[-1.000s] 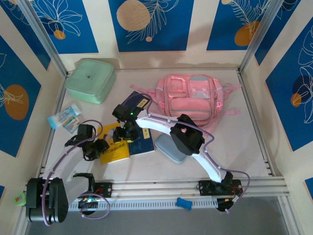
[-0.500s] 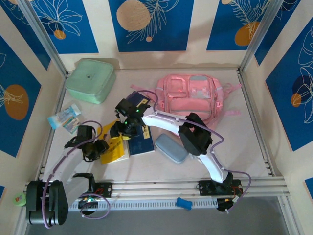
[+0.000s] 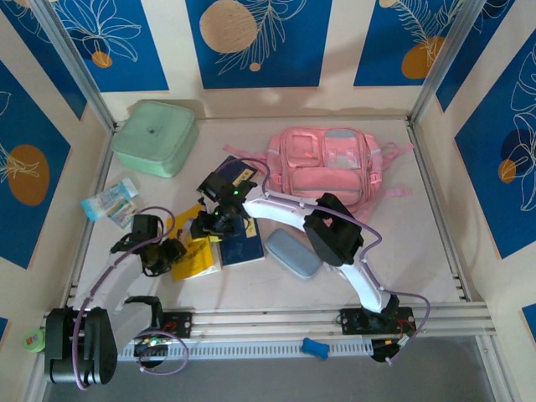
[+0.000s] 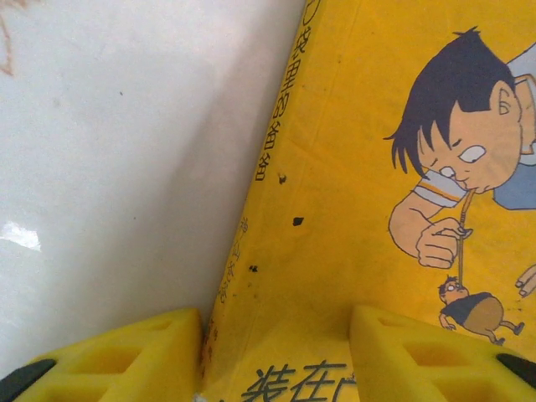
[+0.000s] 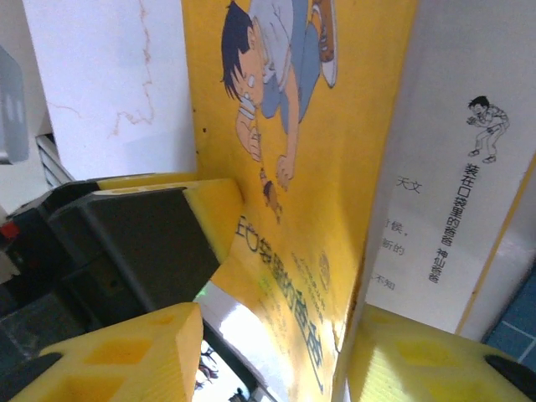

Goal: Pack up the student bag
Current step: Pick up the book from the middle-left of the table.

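Student bag (image 3: 328,167) lies flat far-right, long axis across the table (image 3: 419,251), beyond the yellow book (image 3: 199,255) straddled by left gripper (image 4: 275,356) and nearer right gripper (image 5: 276,352), jaws half apart, whether clamped I cannot tell.

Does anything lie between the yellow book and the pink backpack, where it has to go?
Yes. A dark blue book lies right beside the yellow book on the pink backpack's side, and the right arm's white forearm stretches across that path above the table.
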Tool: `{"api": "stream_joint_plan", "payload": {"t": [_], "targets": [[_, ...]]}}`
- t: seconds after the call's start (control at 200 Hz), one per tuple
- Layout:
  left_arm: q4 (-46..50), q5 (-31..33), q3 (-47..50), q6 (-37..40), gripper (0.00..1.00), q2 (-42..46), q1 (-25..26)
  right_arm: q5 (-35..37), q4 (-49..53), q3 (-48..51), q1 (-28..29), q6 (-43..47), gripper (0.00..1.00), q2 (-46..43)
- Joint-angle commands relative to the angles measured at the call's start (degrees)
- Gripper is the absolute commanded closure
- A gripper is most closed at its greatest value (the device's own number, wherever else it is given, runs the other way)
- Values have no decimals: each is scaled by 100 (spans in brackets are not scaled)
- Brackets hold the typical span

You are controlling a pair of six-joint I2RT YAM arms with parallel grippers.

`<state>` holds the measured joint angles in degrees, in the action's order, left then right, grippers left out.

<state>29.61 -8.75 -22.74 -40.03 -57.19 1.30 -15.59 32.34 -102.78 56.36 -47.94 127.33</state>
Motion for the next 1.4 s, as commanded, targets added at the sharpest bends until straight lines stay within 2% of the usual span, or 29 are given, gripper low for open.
{"api": "stream_joint_plan", "payload": {"t": [0.0,0.095,0.22,0.335,0.42,0.575,0.73,0.895,1.131,1.221,1.296,1.391], "targets": [[30,-304,117,43,50,-110,-23,70,188,-201,110,182,58,108],[85,-241,78,40,50,-56,-20,-2,25,-120,55,112,70,61],[225,-229,45,46,50,64,-23,60,51,-178,126,237,77,9],[348,-201,8,-80,48,182,-24,258,-59,-65,176,184,90,-126],[476,-24,-87,-153,37,358,-25,78,-349,70,132,46,100,-216],[922,290,-525,-77,32,511,-51,241,-594,190,125,36,100,-466],[1506,634,-1054,130,29,876,-282,237,-778,384,53,-180,100,-912],[1728,91,-1686,321,25,1234,-645,280,-840,851,-128,-354,100,-1654],[1898,-1353,-2727,889,21,923,-1109,146,-1027,1372,-554,-521,100,-2893],[1744,-2085,-2963,865,21,879,-1172,-13,-923,1386,-777,-437,100,-3252],[1548,-2859,-3163,770,23,818,-1174,-419,-675,1271,-1047,-389,100,-3393],[1192,-3108,-3249,481,22,916,-1169,-513,-321,1149,-1296,-89,100,-3623]]}}
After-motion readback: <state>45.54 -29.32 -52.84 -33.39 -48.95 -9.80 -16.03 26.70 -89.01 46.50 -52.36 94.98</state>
